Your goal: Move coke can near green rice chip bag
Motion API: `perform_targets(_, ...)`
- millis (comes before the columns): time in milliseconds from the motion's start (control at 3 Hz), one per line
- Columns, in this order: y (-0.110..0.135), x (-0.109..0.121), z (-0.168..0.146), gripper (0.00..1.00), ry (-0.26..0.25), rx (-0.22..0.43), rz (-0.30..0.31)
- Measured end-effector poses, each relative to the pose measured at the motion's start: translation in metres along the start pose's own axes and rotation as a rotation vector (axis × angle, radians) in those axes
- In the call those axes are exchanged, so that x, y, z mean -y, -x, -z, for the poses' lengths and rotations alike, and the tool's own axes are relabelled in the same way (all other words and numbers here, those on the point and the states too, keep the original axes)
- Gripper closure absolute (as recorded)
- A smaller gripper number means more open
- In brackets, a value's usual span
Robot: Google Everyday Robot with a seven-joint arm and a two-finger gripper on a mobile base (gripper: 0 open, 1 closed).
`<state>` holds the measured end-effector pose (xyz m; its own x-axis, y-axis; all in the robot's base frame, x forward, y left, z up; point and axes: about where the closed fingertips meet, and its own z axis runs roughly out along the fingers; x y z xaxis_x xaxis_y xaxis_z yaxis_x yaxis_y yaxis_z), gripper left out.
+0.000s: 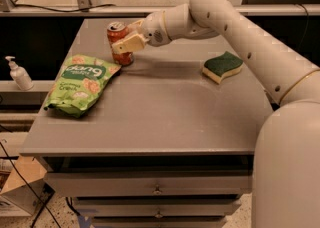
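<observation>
The coke can (116,33), red-orange with a silver top, stands upright at the back left of the grey table (165,117). Its base is just past the top right corner of the green rice chip bag (80,84). The bag lies flat near the table's left edge. My gripper (124,47) reaches in from the right and is opening around the coke can. One tan finger (130,43) crosses the can's front, and the other finger is hidden behind it.
A green-and-yellow sponge (222,66) lies at the right of the table. A white pump bottle (19,73) stands on a ledge beyond the left edge. Drawers (157,189) are below the tabletop. A cardboard box (20,187) sits on the floor at left.
</observation>
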<state>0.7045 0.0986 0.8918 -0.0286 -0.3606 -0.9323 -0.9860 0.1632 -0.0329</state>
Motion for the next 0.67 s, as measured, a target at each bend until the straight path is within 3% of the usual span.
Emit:
perform_targets(333,-0.0071,0.008,0.0127,0.0,-0.065,0.001,0.007)
perform_targets(667,-0.0078,0.0097,0.013,0.0,-0.073,0.003,0.005)
